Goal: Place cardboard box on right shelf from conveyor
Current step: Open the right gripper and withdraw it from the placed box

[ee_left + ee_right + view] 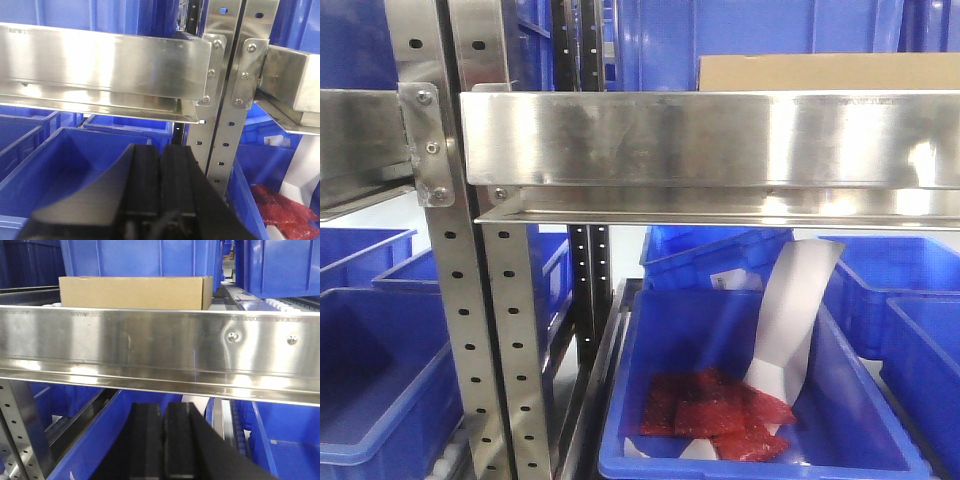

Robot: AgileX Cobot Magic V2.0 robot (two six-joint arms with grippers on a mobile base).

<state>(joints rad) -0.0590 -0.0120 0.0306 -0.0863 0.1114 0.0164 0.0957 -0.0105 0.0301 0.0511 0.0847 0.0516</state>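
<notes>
The tan cardboard box point(135, 292) lies on the right shelf point(160, 347), behind its broad steel front rail; the front view shows only its top edge point(830, 72) above the rail point(710, 140). My right gripper point(163, 412) is shut with nothing between its fingers, low in front of and below the rail, apart from the box. My left gripper point(160, 155) is also shut and empty, below the left shelf rail point(105, 65) beside the perforated uprights point(230, 100). The conveyor is out of view.
Blue plastic bins point(750, 390) stand under the shelves; one holds red packets point(715, 415) and a white sheet point(795, 310). More blue bins point(150, 257) stand behind the box. Perforated steel uprights point(470, 300) divide the left and right racks.
</notes>
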